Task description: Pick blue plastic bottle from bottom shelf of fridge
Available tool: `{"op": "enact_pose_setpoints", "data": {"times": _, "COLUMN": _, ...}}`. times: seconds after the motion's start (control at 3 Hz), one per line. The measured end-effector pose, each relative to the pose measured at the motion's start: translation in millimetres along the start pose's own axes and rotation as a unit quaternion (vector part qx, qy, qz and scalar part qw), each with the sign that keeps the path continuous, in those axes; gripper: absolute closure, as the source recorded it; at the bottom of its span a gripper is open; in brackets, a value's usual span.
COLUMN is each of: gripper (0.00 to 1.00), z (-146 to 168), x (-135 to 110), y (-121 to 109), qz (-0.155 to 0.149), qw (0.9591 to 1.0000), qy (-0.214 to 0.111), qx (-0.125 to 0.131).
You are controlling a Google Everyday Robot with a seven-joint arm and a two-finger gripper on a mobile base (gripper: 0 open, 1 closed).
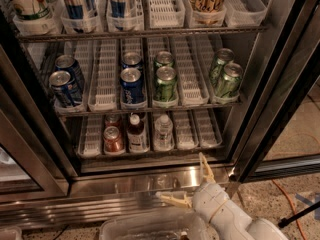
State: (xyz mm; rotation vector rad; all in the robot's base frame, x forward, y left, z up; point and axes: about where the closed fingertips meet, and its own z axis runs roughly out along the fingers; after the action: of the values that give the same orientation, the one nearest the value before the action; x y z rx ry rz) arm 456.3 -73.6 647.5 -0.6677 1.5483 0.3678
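Low in the frame's centre, the gripper was held with jaws spread wide and empty, below the bottom shelf, the blue plastic bottle not yet grasped.

Speckled stone floor, orange cable at right, clear plastic bin at bottom edge, warm light.

I see my cream-white claw, fingers splayed, below and right of a plastic bottle, which has a white cap, dark reddish-brown liquid and a pale label. Just left of the bottle is a red can; above it, blue cans and green cans.
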Motion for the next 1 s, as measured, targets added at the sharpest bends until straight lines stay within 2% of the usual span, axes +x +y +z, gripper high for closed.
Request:
{"op": "enact_pose_setpoints", "data": {"times": 0.33, "gripper": 0.0, "z": 0.0, "x": -0.9, "y": -0.1, "qz": -0.001, "qw": 1.0, "qy": 0.0, "qx": 0.0}}
{"op": "enact_pose_setpoints", "data": {"times": 0.67, "gripper": 0.0, "z": 10.4, "x": 2.7, "y": 1.6, "qz": 0.019, "qw": 0.9996, "qy": -0.021, "qx": 0.0}}
{"op": "enact_pose_setpoints", "data": {"times": 1.0, "gripper": 0.0, "z": 23.6, "x": 6.8, "y": -0.2, "qz": 0.039, "qw": 0.9981, "qy": -0.046, "qx": 0.011}}
